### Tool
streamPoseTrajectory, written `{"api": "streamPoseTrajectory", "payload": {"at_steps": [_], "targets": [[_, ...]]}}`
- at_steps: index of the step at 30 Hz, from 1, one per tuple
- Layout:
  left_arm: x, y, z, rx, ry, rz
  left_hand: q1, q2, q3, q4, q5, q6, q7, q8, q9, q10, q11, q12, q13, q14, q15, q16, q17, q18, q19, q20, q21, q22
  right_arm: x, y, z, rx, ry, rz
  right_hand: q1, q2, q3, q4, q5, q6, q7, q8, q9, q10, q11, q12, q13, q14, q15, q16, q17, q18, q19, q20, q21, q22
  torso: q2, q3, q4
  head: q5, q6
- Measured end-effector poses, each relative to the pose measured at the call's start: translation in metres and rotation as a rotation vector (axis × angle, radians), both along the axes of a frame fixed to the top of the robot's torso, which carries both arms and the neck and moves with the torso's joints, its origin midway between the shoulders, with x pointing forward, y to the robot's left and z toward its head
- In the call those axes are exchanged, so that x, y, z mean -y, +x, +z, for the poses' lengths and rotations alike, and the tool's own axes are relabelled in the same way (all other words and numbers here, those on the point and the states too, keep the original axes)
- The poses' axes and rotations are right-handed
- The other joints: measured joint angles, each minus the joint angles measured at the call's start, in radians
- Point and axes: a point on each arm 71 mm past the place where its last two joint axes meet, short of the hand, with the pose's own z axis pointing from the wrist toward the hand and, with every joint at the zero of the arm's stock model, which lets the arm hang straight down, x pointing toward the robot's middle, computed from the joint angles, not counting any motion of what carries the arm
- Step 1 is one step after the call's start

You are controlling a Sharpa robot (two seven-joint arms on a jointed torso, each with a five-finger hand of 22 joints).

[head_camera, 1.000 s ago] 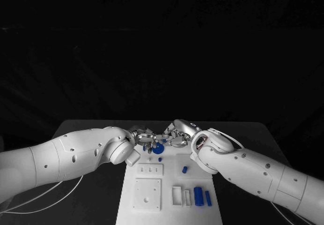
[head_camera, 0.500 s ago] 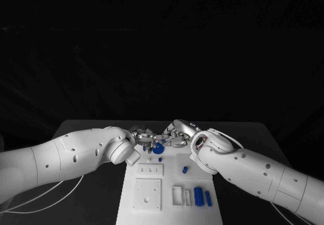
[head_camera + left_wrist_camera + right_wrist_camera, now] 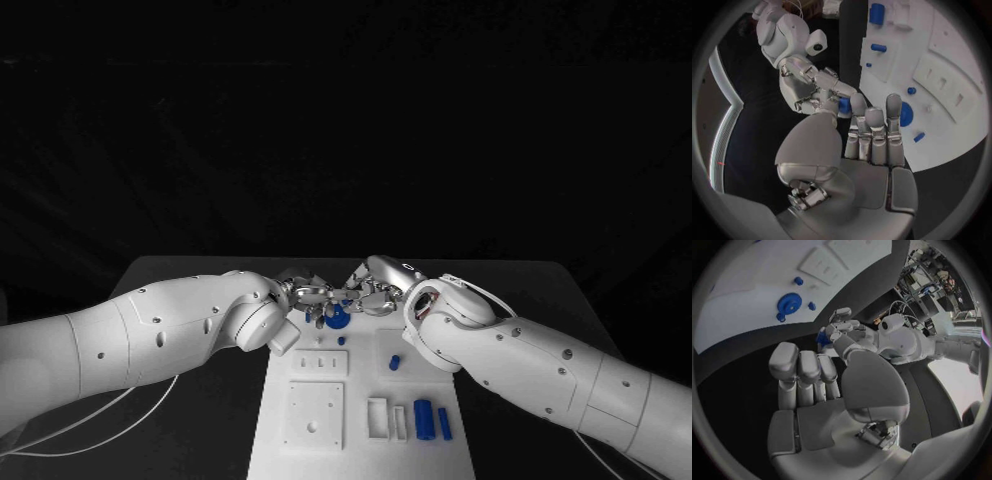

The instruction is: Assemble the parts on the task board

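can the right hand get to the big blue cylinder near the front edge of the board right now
Probably not right away. The right hand sits at the task board's far end, fingers meeting the left hand around a small blue part. The blue cylinder lies uncovered, beside the right forearm.

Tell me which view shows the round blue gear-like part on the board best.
The right wrist view: the round blue part lies unobstructed on the task board. The left wrist view has it partly behind the left hand's fingers; the head view shows it small beneath both hands.

arms [image 3: 144, 335]: white, rounded (small dark screws) | hands [image 3: 873, 150]: silver, jointed
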Motion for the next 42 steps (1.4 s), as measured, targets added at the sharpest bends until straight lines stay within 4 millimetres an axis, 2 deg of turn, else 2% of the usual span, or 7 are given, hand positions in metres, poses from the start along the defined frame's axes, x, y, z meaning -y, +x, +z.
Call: {"api": "streamPoseTrajectory", "payload": {"at_steps": [7,13,17,20,27,32,42], "targets": [[0.0008,-0.0007,0.0000,-0.002,-0.004,-0.003,0.033,0.035,0.004,-0.041,0.102,-0.008,-0.002,-0.002,-0.014,-0.002,0.002,-0.005,0.000,-0.004,-0.004,0.000,0.000,0.000,0.000,0.000,-0.005,0.008,0.0001,0.0006,-0.0012,-0.004,-0.004,-0.001,0.000,0.000,0.000,0.000,0.000,0.000,0.000,0.000,0.000,0.000,0.000,0.000,0.000,0.000,0.000,0.000,0.000,0.000,0.000,0.000,0.000,0.000,0.000,0.0000,0.0000,0.000,-0.001],[-0.0002,-0.0019,-0.0009,-0.007,-0.011,-0.001,0.024,0.046,0.019,-0.059,0.154,-0.005,-0.008,0.000,0.029,-0.002,0.002,-0.005,0.000,-0.004,-0.004,0.000,0.000,0.000,0.004,-0.004,-0.010,0.017,-0.0003,0.0011,-0.0016,-0.006,-0.006,0.001,-0.005,-0.005,-0.002,-0.001,0.000,0.013,-0.002,-0.003,0.000,0.000,0.000,0.000,0.000,0.000,0.000,0.000,0.000,0.000,0.000,0.000,0.000,0.001,0.000,0.0004,0.0000,-0.001,0.001],[-0.0010,-0.0026,-0.0018,-0.012,-0.015,0.000,0.015,0.044,0.021,-0.058,0.153,-0.005,-0.008,-0.002,0.030,-0.002,0.002,-0.005,0.000,-0.004,-0.004,0.000,0.000,0.000,0.004,-0.004,-0.010,0.019,-0.0005,0.0012,-0.0022,-0.007,-0.008,0.003,-0.005,-0.005,-0.002,-0.002,0.000,0.017,-0.002,-0.003,0.000,0.000,0.000,0.000,0.000,0.000,0.000,0.000,0.000,0.000,0.000,0.000,0.000,0.001,0.000,0.0006,0.0000,-0.001,0.001],[-0.0017,-0.0032,-0.0025,-0.016,-0.018,0.002,0.003,0.032,0.009,-0.047,0.137,-0.006,-0.009,-0.002,0.059,-0.002,0.002,-0.005,0.000,-0.004,-0.004,0.000,0.000,0.000,0.004,-0.004,-0.013,0.020,-0.0007,0.0012,-0.0024,-0.007,-0.008,0.004,-0.005,-0.005,-0.002,-0.002,0.004,0.017,-0.002,-0.001,0.000,0.000,0.000,0.000,0.000,0.000,0.000,0.000,0.000,0.000,0.000,0.000,0.000,0.001,0.000,0.0011,0.0000,-0.001,0.001],[-0.0023,-0.0035,-0.0034,-0.022,-0.021,0.003,-0.011,-0.022,-0.011,0.007,0.099,-0.006,-0.009,-0.002,0.052,-0.002,0.002,-0.005,0.000,-0.004,-0.004,0.000,0.000,0.000,0.004,-0.004,-0.020,0.027,-0.0008,0.0010,-0.0027,-0.007,-0.008,0.005,-0.005,-0.004,-0.003,-0.003,0.005,0.018,-0.001,0.000,0.000,0.000,0.000,0.000,0.000,0.000,0.000,0.000,0.000,0.000,0.000,0.000,0.000,0.001,0.000,0.0012,0.0000,-0.001,0.000],[-0.0026,-0.0035,-0.0043,-0.026,-0.022,0.002,-0.010,-0.046,-0.003,0.041,0.088,-0.002,-0.005,-0.002,0.047,-0.002,0.002,-0.005,0.000,-0.004,-0.004,0.000,-0.001,0.000,0.007,0.000,-0.025,0.031,-0.0006,0.0008,-0.0033,-0.008,-0.009,0.005,-0.008,0.001,-0.007,-0.001,0.005,0.018,-0.001,0.000,0.000,0.000,0.000,0.000,0.000,0.000,0.000,0.000,0.000,0.000,0.000,0.000,0.000,0.001,0.000,0.0012,0.0000,-0.001,-0.001],[-0.0045,-0.0036,-0.0053,-0.032,-0.025,0.002,-0.011,-0.048,0.000,0.045,0.116,-0.002,-0.005,-0.002,0.045,-0.002,0.002,-0.005,0.000,-0.004,-0.004,0.000,-0.001,0.000,0.007,0.000,-0.029,0.037,-0.0004,0.0006,-0.0041,-0.010,-0.010,0.005,-0.006,0.004,-0.007,-0.001,0.012,0.018,-0.001,0.000,0.000,0.000,0.000,0.000,0.000,0.000,0.000,0.000,0.002,0.000,0.000,0.000,0.000,0.001,0.000,0.0005,-0.0003,-0.002,-0.001]]}}
